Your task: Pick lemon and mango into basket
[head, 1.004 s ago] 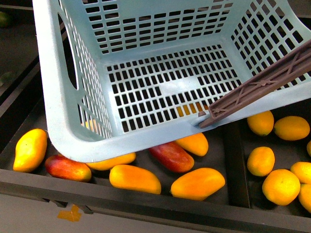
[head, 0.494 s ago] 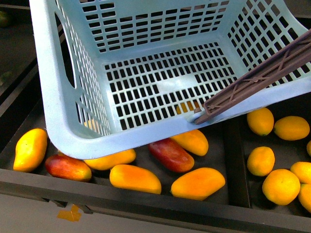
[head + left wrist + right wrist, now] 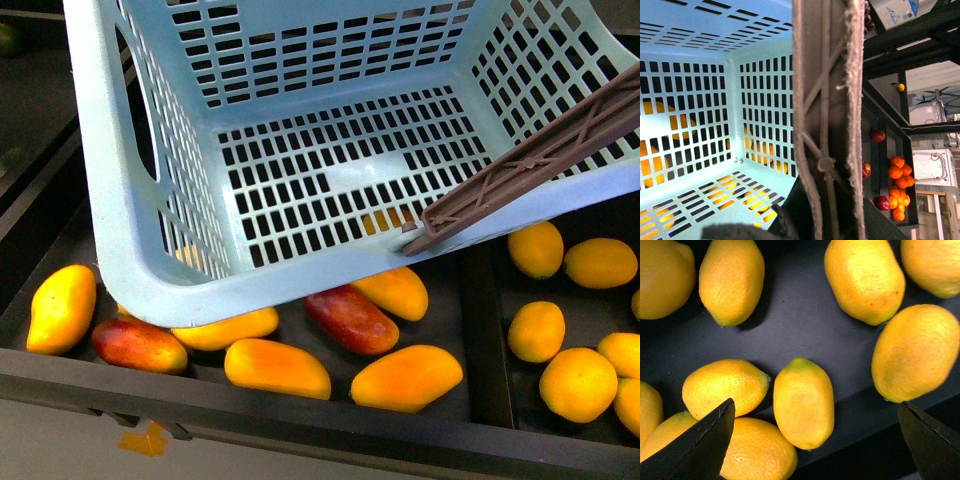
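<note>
The pale blue-green basket (image 3: 110, 200) hangs tilted over the fruit tray, nothing inside it. Its brown handle (image 3: 530, 160) crosses the right wall. In the left wrist view the handle (image 3: 825, 100) fills the middle, and my left gripper (image 3: 820, 225) is shut on it, its fingers mostly hidden. Orange-yellow mangoes (image 3: 277, 367) (image 3: 406, 377) lie below the basket's near rim. Yellow lemons (image 3: 537, 249) lie in the right compartment. My right gripper (image 3: 817, 440) is open just above one lemon (image 3: 804, 402), a dark finger (image 3: 705, 440) on either side. Neither gripper shows in the front view.
Dark red mangoes (image 3: 350, 320) (image 3: 138, 345) lie among the orange ones. A black divider (image 3: 478, 340) separates mangoes from lemons, and the tray's front lip (image 3: 300, 420) runs along the near side. Tangerines (image 3: 900, 170) and red fruits (image 3: 878, 136) sit in far bins.
The basket has shifted slightly up and to the left in the front view, its handle with it. The fruit in the tray has not moved.
</note>
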`<action>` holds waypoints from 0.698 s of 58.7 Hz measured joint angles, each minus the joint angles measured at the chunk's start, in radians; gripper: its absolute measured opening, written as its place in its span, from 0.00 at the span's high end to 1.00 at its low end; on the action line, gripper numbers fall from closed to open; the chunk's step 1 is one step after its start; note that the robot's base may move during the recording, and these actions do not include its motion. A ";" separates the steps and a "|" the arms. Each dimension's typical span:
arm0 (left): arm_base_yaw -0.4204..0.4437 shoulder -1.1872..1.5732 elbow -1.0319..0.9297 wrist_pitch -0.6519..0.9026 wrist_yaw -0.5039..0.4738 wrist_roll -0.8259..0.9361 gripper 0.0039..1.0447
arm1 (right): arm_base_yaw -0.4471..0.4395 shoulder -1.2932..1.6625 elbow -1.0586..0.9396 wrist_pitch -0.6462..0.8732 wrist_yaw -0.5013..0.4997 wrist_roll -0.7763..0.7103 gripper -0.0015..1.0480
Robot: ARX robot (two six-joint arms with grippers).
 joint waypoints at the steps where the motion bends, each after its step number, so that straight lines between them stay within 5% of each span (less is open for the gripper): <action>1: 0.000 0.000 0.000 0.000 0.000 0.000 0.95 | 0.004 0.007 0.006 -0.001 0.001 0.002 0.08; 41: 0.000 0.000 0.000 0.000 0.000 0.000 0.95 | 0.171 0.269 0.340 -0.106 0.076 0.119 0.08</action>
